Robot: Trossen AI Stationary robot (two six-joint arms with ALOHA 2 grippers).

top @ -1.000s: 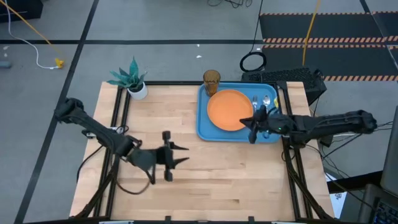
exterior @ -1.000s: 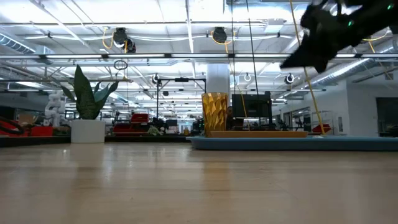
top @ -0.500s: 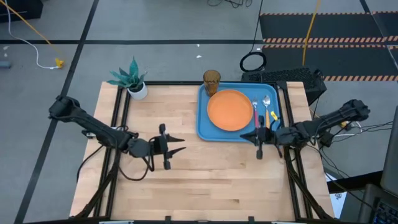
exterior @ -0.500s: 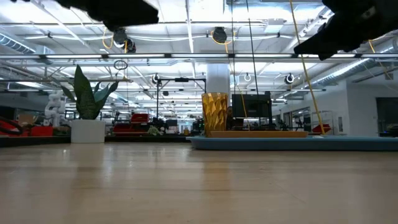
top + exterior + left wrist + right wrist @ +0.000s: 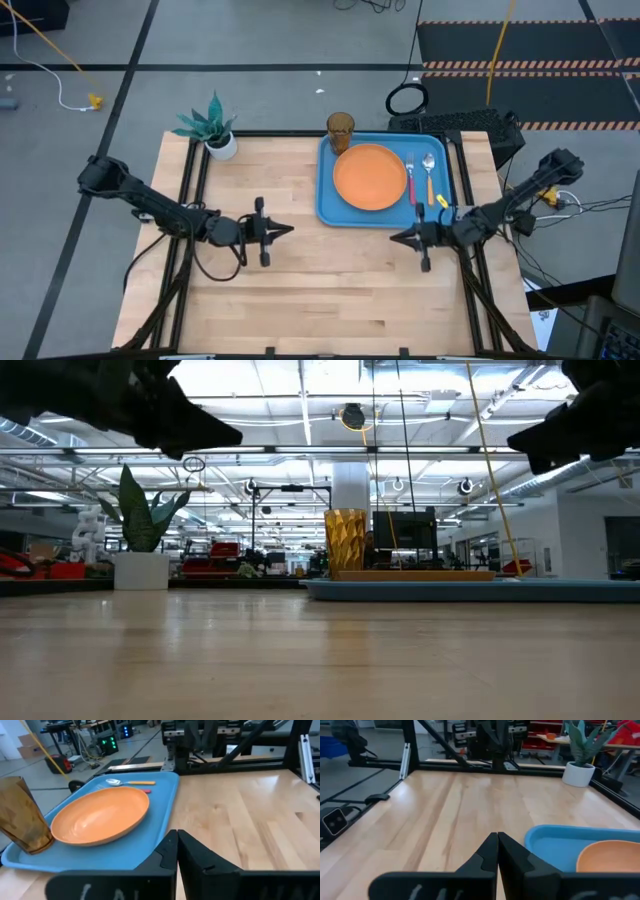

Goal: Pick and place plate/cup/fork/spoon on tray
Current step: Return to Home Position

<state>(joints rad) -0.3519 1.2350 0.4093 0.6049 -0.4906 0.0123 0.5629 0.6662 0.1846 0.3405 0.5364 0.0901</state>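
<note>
Plant pot at table's far left corner. Left gripper over table, left of centre, jaws clenched on nothing. Blue tray at far right corner. Cup upright in tray's far left corner, plate in tray's middle, fork and spoon side by side along right edge. Right gripper just off tray's near edge, jaws clenched, empty.

A robotics lab set in a big industrial hall — a pale wooden table in a black metal frame is flanked by two dark jointed robot arms, the grey concrete floor bears black-and-orange hazard-striped mats and a loose yellow cable, and pipes and strip lights run overhead.
</note>
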